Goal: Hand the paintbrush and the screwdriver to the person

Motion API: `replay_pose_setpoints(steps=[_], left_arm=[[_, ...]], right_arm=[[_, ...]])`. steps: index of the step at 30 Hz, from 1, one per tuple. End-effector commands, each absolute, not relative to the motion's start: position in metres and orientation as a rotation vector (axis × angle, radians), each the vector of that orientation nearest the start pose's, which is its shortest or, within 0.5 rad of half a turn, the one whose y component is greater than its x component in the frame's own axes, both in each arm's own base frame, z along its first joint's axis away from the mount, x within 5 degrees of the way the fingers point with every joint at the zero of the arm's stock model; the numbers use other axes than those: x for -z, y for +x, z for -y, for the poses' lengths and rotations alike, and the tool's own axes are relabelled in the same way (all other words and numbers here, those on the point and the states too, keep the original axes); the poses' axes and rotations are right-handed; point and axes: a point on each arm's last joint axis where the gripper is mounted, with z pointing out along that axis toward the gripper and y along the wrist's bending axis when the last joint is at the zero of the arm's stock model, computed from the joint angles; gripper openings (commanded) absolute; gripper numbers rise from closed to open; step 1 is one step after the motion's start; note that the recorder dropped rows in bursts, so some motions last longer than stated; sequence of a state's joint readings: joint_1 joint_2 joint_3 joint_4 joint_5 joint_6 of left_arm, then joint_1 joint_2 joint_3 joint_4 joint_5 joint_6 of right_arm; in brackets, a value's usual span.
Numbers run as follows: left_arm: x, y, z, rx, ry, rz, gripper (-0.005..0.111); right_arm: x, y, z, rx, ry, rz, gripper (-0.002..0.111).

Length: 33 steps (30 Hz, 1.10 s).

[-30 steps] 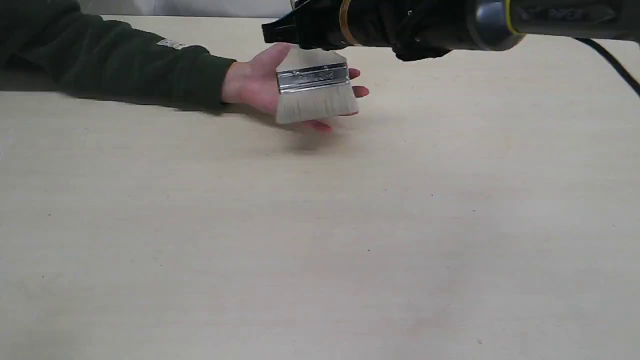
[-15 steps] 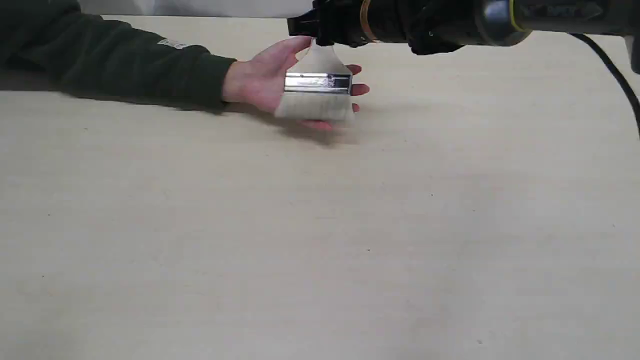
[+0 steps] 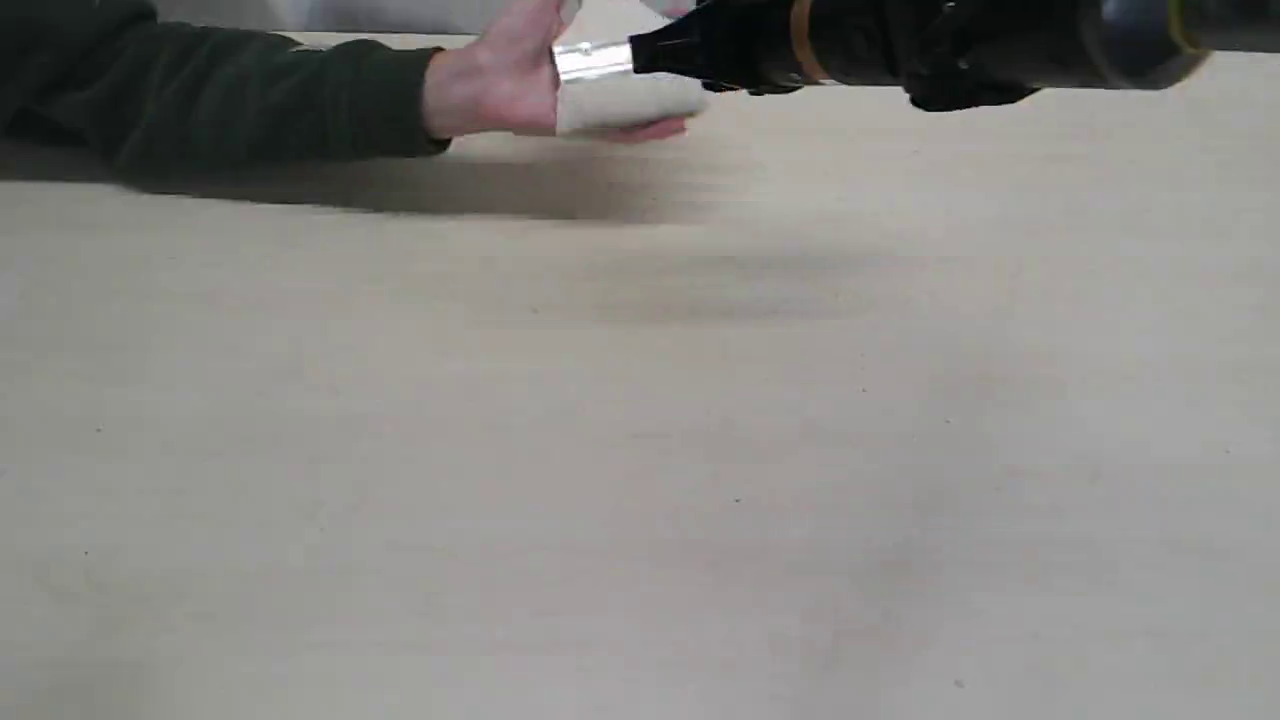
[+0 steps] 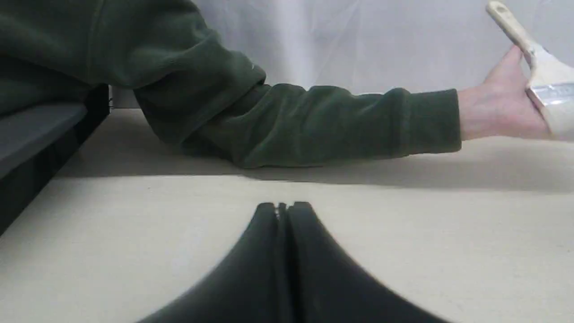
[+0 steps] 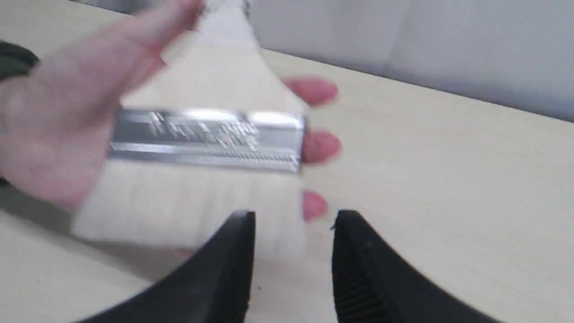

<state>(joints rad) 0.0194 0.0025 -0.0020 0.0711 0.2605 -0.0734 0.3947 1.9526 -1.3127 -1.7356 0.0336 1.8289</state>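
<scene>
The person's hand is raised at the far edge of the table, with the paintbrush lying in its palm, thumb against the wooden handle. The left wrist view shows that hand and the paintbrush with its handle pointing up. My right gripper hangs beside the ferrule. In the right wrist view it is open and empty, just short of the paintbrush bristles. My left gripper is shut and empty, well above the table, away from the green sleeve. The screwdriver is out of view.
The pale wooden table fills the exterior view. A dark ledge borders the table beside the person's arm in the left wrist view. A white backdrop stands behind the table.
The right gripper has let go of the brush handle and drawn back to the right. The hand has lifted the brush up and away.
</scene>
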Motion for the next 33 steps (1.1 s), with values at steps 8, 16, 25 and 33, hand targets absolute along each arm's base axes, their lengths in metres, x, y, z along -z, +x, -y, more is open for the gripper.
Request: replay_pose_setpoints(steps=[8, 16, 25, 33], left_arm=[[-0.19, 0.055, -0.002, -0.015, -0.031, -1.734, 0.0], [-0.19, 0.055, -0.002, -0.015, -0.031, -1.734, 0.0], [-0.191, 0.055, -0.002, -0.019, -0.028, -1.732, 0.0], [-0.191, 0.055, -0.002, -0.019, -0.028, -1.732, 0.0]], right_arm=[[-0.284, 0.305, -0.12, -0.242, -0.315, -1.985, 0.03], [-0.302, 0.196, -0.09, -0.431, -0.347, -1.877, 0.03], [-0.278, 0.105, -0.067, -0.64, -0.352, -1.764, 0.03], [-0.24, 0.067, -0.052, -0.679, -0.327, -1.691, 0.03]])
